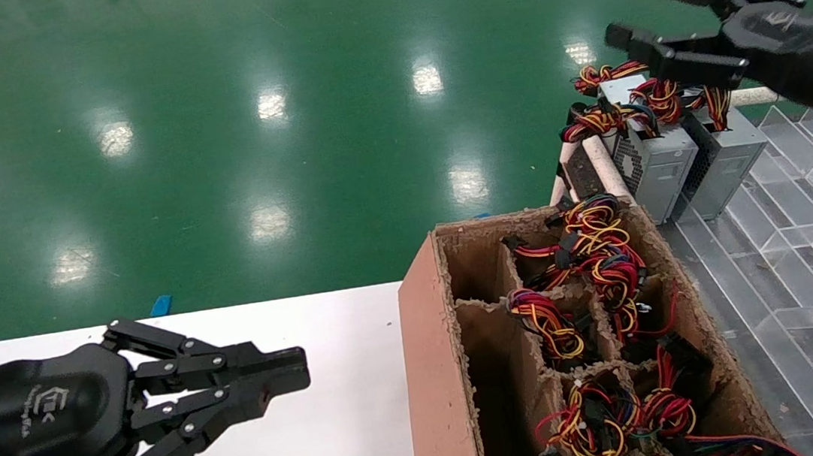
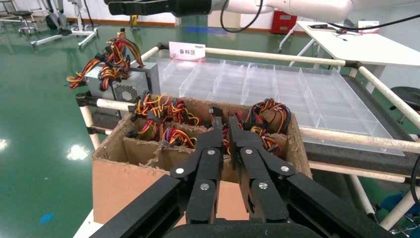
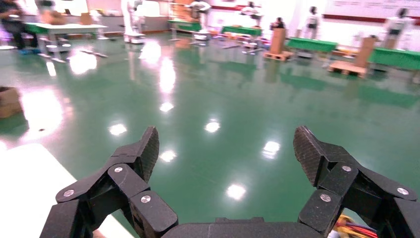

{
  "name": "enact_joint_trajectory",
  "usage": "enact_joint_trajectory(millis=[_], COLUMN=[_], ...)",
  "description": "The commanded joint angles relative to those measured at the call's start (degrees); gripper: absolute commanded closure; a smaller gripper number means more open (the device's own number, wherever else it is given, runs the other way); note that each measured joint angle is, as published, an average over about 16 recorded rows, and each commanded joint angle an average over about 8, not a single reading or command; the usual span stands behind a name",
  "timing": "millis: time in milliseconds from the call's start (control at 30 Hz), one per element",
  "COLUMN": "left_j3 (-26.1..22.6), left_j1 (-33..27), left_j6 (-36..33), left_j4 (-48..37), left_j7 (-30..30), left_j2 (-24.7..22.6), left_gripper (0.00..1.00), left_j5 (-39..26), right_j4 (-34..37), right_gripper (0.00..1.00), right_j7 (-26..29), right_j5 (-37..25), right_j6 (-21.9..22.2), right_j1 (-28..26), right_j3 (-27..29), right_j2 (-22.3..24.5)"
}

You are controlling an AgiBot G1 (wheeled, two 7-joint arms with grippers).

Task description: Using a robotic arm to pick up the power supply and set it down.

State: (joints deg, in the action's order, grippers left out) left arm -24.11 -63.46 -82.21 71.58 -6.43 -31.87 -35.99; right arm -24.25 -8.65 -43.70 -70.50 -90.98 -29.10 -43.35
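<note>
Pick not yet begun. Cardboard crate (image 1: 430, 376) stood at tabletop (image 1: 339, 446) right edge. Power supply (image 1: 652, 157) sat at rack far corner, ungrasped. Right gripper (image 1: 645, 18) hovered above it, spread, empty. Left gripper (image 1: 293, 372) parked over tabletop, pinched together.

Two silver-grey power supplies (image 1: 660, 156) stand side by side on the rack (wire bundles on top). The right gripper (image 1: 649, 17) hangs wide-spread above them.

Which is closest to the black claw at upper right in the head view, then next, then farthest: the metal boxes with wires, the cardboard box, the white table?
From the right gripper, jaws open:
1. Power supplies, just beneath it on the rack.
2. Cardboard box, lower, middle.
3. White table, far left, under the left gripper.
</note>
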Motion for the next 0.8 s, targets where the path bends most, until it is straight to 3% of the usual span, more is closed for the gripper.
enact_joint_trajectory(millis=[33, 800], left_j3=[0.0, 0.0], left_j1=[0.0, 0.0], left_j6=[0.0, 0.0], left_j4=[0.0, 0.0], left_j7=[0.0, 0.0], left_j2=[0.0, 0.0], left_gripper=[0.00, 0.00], left_j5=[0.0, 0.0], right_j4=[-2.5, -30.6], right_gripper=[0.00, 0.00], right_j7=[1.0, 12.0], right_j5=[0.1, 1.1], right_j6=[-0.8, -9.4], right_j1=[1.5, 18.3], right_j3=[0.7, 8.1], right_j2=[0.4, 5.2])
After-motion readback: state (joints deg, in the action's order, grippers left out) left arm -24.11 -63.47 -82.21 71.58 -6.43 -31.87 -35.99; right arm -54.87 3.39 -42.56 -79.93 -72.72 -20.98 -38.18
